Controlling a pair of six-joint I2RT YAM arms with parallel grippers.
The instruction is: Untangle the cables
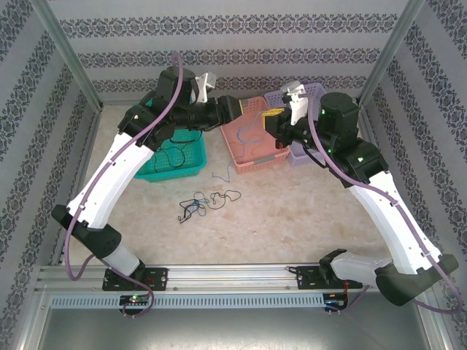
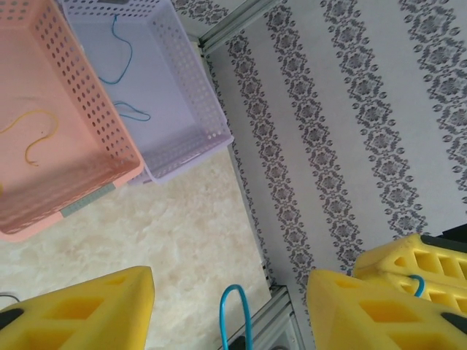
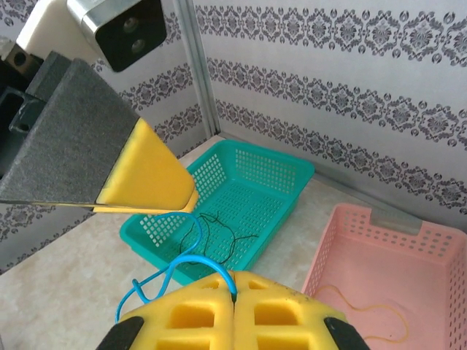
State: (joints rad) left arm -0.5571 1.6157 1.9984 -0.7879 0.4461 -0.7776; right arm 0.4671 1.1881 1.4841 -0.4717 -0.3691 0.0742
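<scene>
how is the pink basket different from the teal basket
Colour: the pink basket is salmon pink, the teal basket is green-blue.
Contents: the pink basket holds a thin yellow cable, the teal basket a thin black cable.
Place: seen from above, the teal basket sits left of the pink basket.
Both are rectangular, open-topped plastic baskets with perforated walls.

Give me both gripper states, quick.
Left gripper: open, with the blue cable in the gap between its jaws, not clamped.
Right gripper: shut on the blue cable.
</scene>
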